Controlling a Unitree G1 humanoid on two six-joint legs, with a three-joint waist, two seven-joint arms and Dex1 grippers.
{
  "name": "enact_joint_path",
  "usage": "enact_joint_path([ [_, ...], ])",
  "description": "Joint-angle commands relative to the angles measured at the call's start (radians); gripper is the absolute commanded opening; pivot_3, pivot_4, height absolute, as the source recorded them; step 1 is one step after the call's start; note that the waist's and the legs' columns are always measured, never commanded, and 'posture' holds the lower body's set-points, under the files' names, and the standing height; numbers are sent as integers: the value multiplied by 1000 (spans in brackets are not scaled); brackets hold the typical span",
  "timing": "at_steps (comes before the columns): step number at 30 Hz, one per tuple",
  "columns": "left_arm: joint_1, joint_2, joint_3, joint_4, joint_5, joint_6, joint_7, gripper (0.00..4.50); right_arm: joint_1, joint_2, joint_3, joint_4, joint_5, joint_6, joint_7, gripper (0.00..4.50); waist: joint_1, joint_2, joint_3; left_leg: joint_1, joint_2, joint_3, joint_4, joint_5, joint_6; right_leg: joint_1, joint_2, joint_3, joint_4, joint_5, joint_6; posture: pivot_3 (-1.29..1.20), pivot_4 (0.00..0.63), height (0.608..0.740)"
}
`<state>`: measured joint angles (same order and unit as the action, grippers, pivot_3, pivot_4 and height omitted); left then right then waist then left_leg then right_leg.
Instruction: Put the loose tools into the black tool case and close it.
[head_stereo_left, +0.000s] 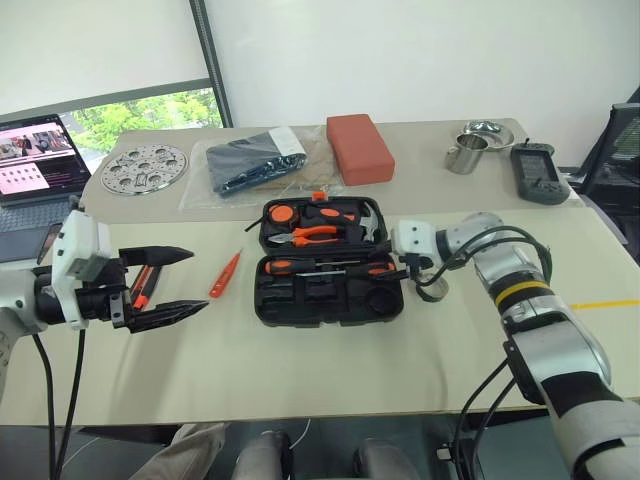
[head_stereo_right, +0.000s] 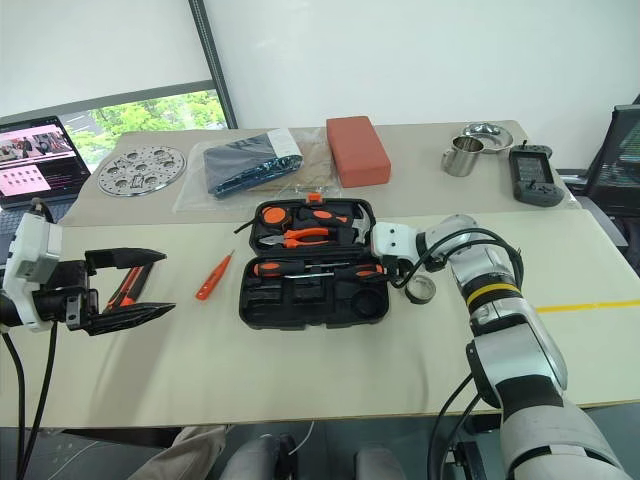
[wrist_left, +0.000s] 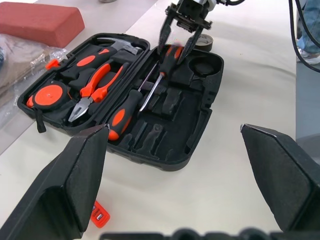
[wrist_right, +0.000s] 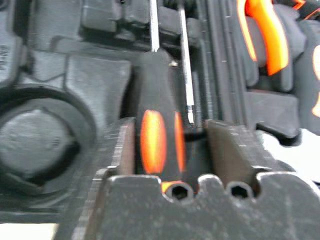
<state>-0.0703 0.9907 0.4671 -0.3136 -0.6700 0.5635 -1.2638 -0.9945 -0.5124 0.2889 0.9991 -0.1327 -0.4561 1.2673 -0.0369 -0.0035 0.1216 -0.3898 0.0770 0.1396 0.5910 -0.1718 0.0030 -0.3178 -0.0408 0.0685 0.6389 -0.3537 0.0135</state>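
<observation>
Nearest to us, our left claw (head_stereo_left: 165, 285) hangs above the near left of the worktop (head_stereo_left: 300, 360), its two black fingers spread wide and holding nothing. Just past it lies the orange-and-black utility knife (head_stereo_left: 143, 285), and a little further in the small all-orange screwdriver (head_stereo_left: 224, 275), both loose on the worktop.

The black tool case (head_stereo_left: 330, 262) lies open in the middle, lid flat behind the base. The far half carries the pliers (head_stereo_left: 312, 234) and hammer (wrist_left: 116, 47). Two long screwdrivers (head_stereo_left: 330, 266) with black-orange handles lie along the far edge of the near half.

Our right claw (wrist_left: 182, 31) is at the right end of that row, its fingers straddling the handle of the right-hand screwdriver (wrist_right: 159, 140). From the wrist, the fingers stand either side of the handle with a gap showing on one side at least, so we read them as parted and letting go rather than gripping. The small dark tape roll (head_stereo_right: 420, 289) sits on the worktop just beside the case's right edge, near the right wrist.

We judge the step in hand to be seating the second long screwdriver. Next we need to lift the right claw clear without dragging the handle, then fetch the tape roll for the round recess (wrist_left: 204, 65); knife and small screwdriver remain, then the lid.
</observation>
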Motion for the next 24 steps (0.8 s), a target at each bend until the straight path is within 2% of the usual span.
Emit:
enact_joint_path([
  [1, -16, 17, 5, -3, 2, -28, 6, 4500, -1, 14, -28, -10, 34, -21, 24, 4334, -1, 0, 0, 0, 0, 0, 0, 0, 0, 0, 0, 0, 0, 0, 0, 0, 150, 740],
  [5, -19, 19, -1, -4, -1, -29, 11, 4500, -9, 17, -87, -28, 90, 4, 32, 4424, -4, 0, 0, 0, 0, 0, 0, 0, 0, -1, 0, 0, 1, -1, -1, 0, 150, 740],
  [8, -23, 22, -6, -1, -1, -31, 12, 4500, 1, 8, -141, -79, 178, 116, 103, 4424, -5, 0, 1, 0, 0, 0, 0, 0, 0, -1, 0, 0, 2, -1, -1, 0, 150, 740],
  [11, -30, 22, -15, 3, 1, -33, 15, 4500, 25, 5, -168, -138, 233, 225, 150, 3760, -5, 0, 1, 0, 1, 0, 0, 0, 0, -1, 1, 0, 2, -1, -1, 0, 150, 740],
  [13, -37, 22, -23, 6, 2, -35, 16, 4500, 47, 8, -178, -184, 257, 280, 166, 3073, -5, 0, 1, 0, 1, 0, 0, 0, 0, -1, 1, 0, 2, -1, -1, 0, 150, 740],
  [21, -66, 23, -50, 16, 1, -36, 22, 4500, 98, 106, -200, -217, 283, 370, 50, 257, -10, 0, 1, 0, 2, 1, 0, 0, 0, -2, 2, 0, 2, -1, -1, 0, 150, 740],
  [22, -65, 23, -49, 14, 0, -35, 22, 4500, 101, 113, -201, -220, 283, 370, 46, 59, -9, 0, 1, 0, 2, 1, -1, 0, 0, -2, 2, 0, 2, -1, -1, 0, 150, 740],
  [24, -64, 23, -50, 12, -2, -31, 23, 4500, 112, 133, -191, -217, 275, 356, 34, 59, -7, -1, 1, 0, 2, 1, 0, 0, 0, -2, 2, 0, 2, -1, -1, 0, 150, 740],
])
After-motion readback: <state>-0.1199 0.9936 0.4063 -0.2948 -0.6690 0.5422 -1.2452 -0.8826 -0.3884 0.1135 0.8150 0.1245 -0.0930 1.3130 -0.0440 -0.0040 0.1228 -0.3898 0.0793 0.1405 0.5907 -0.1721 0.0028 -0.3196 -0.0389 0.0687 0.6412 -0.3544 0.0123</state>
